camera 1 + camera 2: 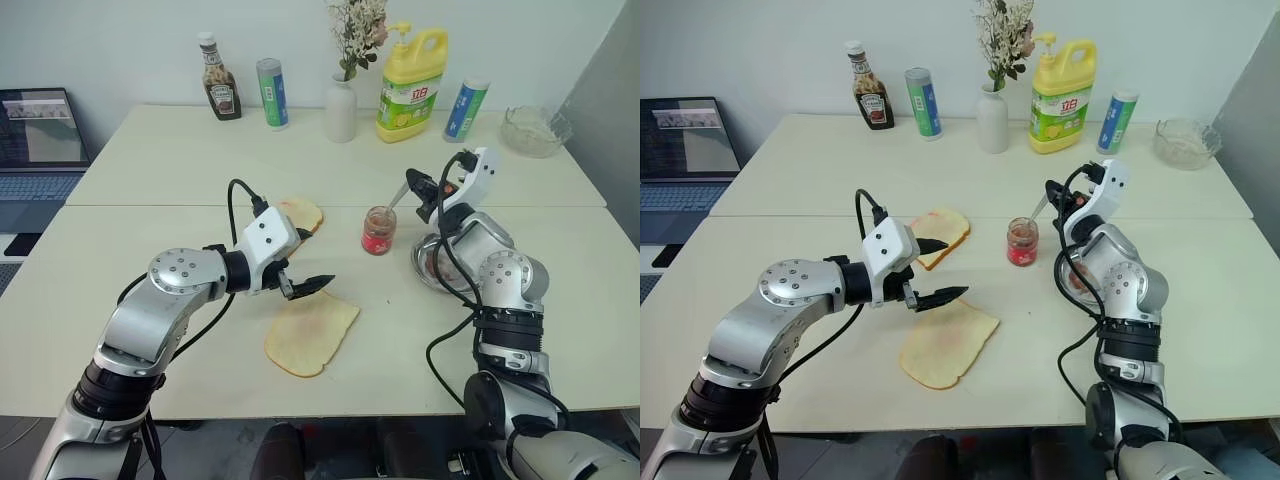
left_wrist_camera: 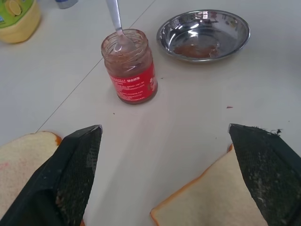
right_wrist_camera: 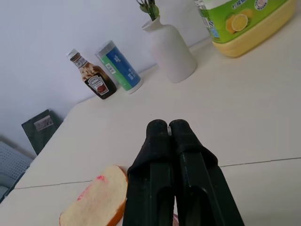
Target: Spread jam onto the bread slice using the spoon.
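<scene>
**Spoon dipped in the jam**

The right gripper (image 1: 412,187) was clamped on the spoon (image 2: 115,21), its bowl inside the jam (image 1: 378,231). The left gripper (image 1: 937,270), fingers apart, hovered left of that jar, above the bread slice (image 1: 311,333).

Right eye: spoon in the jam jar, left pincer open over the bread.

My right gripper (image 1: 1053,196) is clamped on the spoon (image 1: 1039,207), bowl end down in the jam (image 1: 1021,242) jar, steel dish (image 1: 1068,275) just beside it under my forearm. My left gripper (image 1: 940,270) hangs with fingers wide apart, one above the bread slice (image 1: 947,345), one over the smaller slice (image 1: 941,233). Brown sauce bottle (image 1: 869,87), vase (image 1: 992,120), yellow detergent jug (image 1: 1060,92) along the far edge; laptop (image 1: 685,150) far left.
</scene>
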You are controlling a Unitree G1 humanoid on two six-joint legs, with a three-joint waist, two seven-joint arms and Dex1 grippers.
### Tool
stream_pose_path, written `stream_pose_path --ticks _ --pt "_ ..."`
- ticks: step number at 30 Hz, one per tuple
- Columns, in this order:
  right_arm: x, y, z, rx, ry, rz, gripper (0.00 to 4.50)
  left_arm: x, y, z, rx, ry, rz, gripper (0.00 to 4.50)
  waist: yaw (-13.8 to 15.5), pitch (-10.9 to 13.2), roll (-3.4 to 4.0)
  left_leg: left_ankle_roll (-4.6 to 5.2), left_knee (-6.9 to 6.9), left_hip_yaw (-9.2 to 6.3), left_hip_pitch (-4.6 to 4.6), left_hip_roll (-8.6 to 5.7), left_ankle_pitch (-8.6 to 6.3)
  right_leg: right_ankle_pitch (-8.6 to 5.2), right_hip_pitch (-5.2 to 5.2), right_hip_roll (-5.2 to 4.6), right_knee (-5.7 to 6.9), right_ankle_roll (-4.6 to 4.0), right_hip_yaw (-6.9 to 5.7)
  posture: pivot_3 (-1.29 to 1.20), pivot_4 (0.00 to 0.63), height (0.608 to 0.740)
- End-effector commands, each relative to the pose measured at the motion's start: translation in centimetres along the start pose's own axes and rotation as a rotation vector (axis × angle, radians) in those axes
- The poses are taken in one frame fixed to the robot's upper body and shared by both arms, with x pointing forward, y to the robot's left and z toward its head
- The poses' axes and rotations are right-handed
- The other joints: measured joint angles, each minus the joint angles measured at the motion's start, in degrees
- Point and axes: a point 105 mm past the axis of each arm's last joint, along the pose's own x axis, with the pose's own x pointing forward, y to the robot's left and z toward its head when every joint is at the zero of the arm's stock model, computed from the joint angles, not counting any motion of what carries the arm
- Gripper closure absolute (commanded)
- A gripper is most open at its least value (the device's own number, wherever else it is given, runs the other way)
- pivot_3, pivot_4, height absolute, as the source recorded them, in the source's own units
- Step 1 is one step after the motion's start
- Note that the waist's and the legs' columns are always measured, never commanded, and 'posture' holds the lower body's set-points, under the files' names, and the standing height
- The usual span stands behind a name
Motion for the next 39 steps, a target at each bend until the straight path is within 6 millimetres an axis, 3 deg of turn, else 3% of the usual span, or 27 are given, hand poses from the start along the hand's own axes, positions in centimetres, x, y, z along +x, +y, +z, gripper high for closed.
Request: stream_pose_path --ticks 1,17,39 --pt "-0.1 0.7 1.8 0.060 -0.061 0.019 4.48 0.0 0.1 0.9 0.037 -0.026 0.010 0.00 0.0 0.0 0.00 0.00 0.00 0.00 0.00 0.00 0.00 0.00 0.00 0.00 0.00 0.00 0.00 0.00 0.150 0.740" --pt "-0.2 -0.6 2.7 0.283 -0.101 -0.035 4.48 -0.2 0.4 0.8 0.031 -0.025 0.028 0.00 0.0 0.0 0.01 0.00 -0.03 0.00 -0.01 0.01 0.00 0.00 0.00 0.00 -0.03 0.00 0.00 0.00 0.150 0.740" --pt "-0.9 -0.6 2.9 0.393 -0.093 -0.008 4.48 -0.3 0.7 0.6 0.015 -0.034 0.043 0.00 -0.1 0.0 0.02 0.01 -0.07 0.01 -0.03 0.01 -0.01 0.00 -0.01 0.00 -0.12 0.00 0.00 0.00 0.150 0.740"
